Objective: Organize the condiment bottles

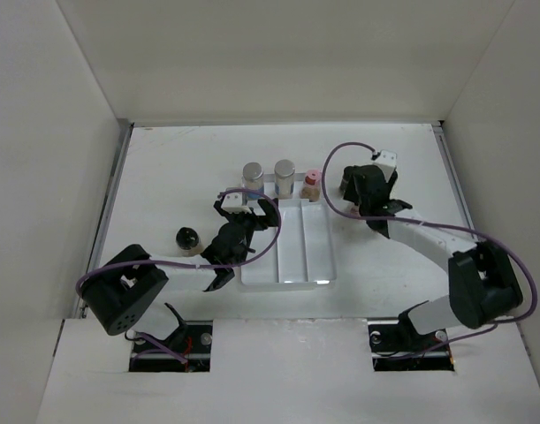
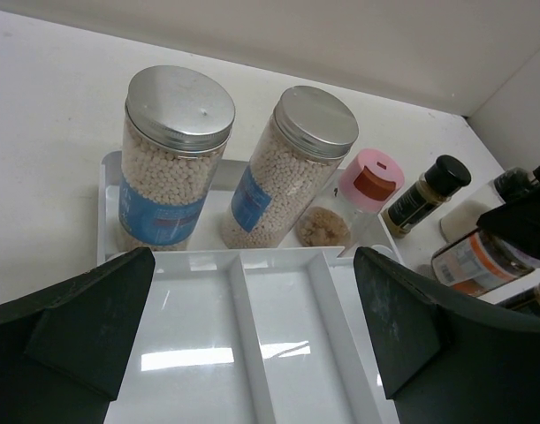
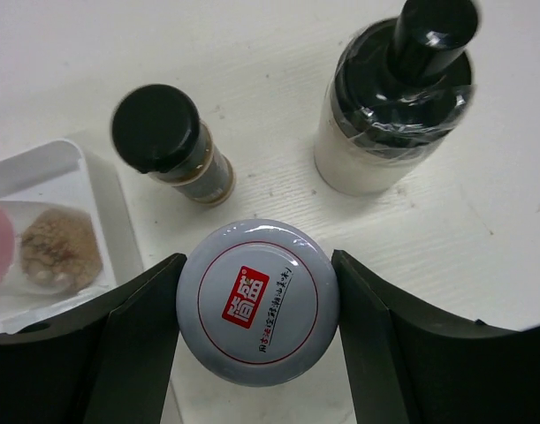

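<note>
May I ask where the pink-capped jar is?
The pink-capped jar stands at the far right corner of the white tray in the top view, beside two silver-lidded jars.

The tray's (image 1: 292, 252) 3 long compartments lie open from above; 2 silver-capped jars (image 2: 179, 106) and a pink-capped jar (image 2: 371, 177) block its far row. A black-capped jar (image 3: 156, 128) and dark bottle (image 3: 402, 97) crowd its right side.

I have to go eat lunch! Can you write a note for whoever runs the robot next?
Left gripper: open, empty, over the tray.
Right gripper: around the grey-capped jar right of the tray; grip unclear.
Done: two silver-capped jars and the pink-capped jar stand in the tray's far end.
Left: grey-capped jar, black-capped jar, dark bottle, and the lone jar left of the tray.
</note>
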Controlling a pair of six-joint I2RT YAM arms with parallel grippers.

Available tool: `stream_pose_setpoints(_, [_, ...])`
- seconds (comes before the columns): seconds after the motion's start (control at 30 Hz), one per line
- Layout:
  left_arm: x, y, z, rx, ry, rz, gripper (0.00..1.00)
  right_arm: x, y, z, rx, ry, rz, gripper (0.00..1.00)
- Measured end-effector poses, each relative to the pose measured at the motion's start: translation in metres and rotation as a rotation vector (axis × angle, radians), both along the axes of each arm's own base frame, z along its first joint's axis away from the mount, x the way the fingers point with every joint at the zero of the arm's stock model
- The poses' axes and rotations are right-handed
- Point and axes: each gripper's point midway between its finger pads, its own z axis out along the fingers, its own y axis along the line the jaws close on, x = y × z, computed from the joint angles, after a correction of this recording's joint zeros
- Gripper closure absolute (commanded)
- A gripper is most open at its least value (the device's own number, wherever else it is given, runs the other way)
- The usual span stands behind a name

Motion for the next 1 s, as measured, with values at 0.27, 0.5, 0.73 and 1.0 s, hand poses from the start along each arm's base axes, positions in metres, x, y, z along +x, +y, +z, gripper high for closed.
stream_pose_setpoints(0.27, [0.002, 0.007, -0.001, -0.005, -0.004, 0.018, 0.00, -0.025, 0.066, 0.078, 0.078, -0.210, 0.169, 0.55])
stream_pose_setpoints(0.5, [-0.005, 0.021, 0.005, -0.035, -0.031, 0.036, 0.00, -0.049, 0.163, 0.057, 0.164, -0.163, 0.425, 0.56])
stream_pose_setpoints(0.73, [-0.011, 0.038, 0.021, -0.098, -0.086, 0.080, 0.00, -0.045, 0.194, 0.018, 0.176, -0.074, 0.478, 0.55])
stream_pose_setpoints(1.0, [-0.011, 0.043, 0.022, -0.109, -0.094, 0.095, 0.00, -0.027, 0.209, -0.010, 0.166, -0.068, 0.469, 0.36])
